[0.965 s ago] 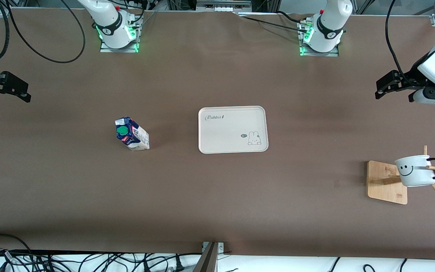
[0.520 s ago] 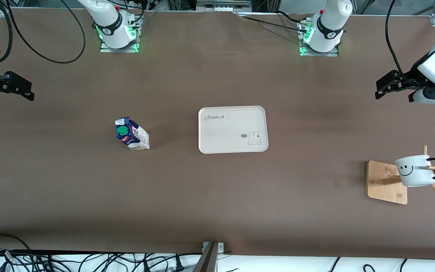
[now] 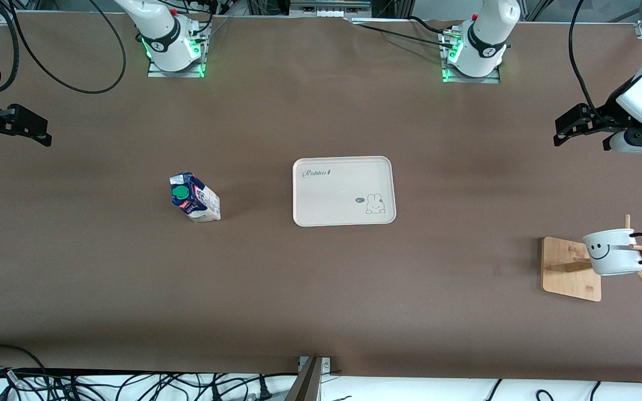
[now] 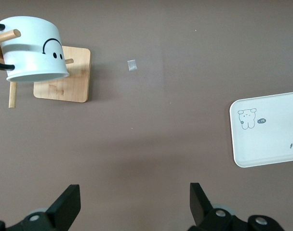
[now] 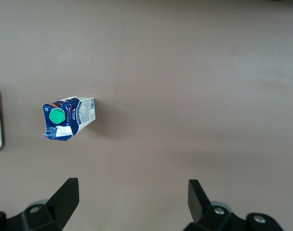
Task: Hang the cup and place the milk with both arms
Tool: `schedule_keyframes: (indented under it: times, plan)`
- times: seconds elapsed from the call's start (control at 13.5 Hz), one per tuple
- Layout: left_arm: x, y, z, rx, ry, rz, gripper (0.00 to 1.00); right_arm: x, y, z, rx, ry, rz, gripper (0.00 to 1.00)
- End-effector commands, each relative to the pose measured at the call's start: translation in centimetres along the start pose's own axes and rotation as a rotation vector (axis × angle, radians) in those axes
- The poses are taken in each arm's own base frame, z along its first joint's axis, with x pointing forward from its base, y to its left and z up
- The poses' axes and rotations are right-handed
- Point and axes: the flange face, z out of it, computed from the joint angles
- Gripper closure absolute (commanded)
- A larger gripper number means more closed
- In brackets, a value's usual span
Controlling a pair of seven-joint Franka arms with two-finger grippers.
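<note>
The white cup with a smiley face hangs by its black handle on a peg of the wooden rack at the left arm's end of the table; it also shows in the left wrist view. The milk carton, blue and white with a green cap, stands on the table toward the right arm's end, also in the right wrist view. My left gripper is open and empty, high over the table's end near the rack. My right gripper is open and empty over the table's edge at its own end.
A cream tray with a rabbit print lies at the table's middle, between the carton and the rack; its corner shows in the left wrist view. A small scrap lies on the brown mat near the rack. Cables run along the table's edges.
My right gripper has drifted slightly toward the table's middle and up in the view. The left arm, cup, carton and tray have not moved.
</note>
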Motion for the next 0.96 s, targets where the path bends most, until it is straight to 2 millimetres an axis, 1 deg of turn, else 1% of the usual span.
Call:
schedule_keyframes:
  times: [0.0,0.37,0.52,0.89]
  plan:
    - [0.35,0.05,-0.53,0.023,-0.001,0.021,0.00,-0.35,0.36,-0.13,-0.005,-0.001,-0.009,0.00]
    - [0.29,-0.03,-0.60,0.023,-0.001,0.020,0.00,-0.39,0.67,0.08,-0.002,-0.009,0.005,0.00]
    - [0.33,-0.03,-0.52,0.023,-0.003,0.020,0.00,-0.29,1.22,0.41,0.000,-0.016,0.011,0.00]
    - [0.33,-0.03,-0.51,0.023,-0.003,0.020,0.00,-0.25,0.72,0.40,-0.002,-0.018,0.008,0.00]
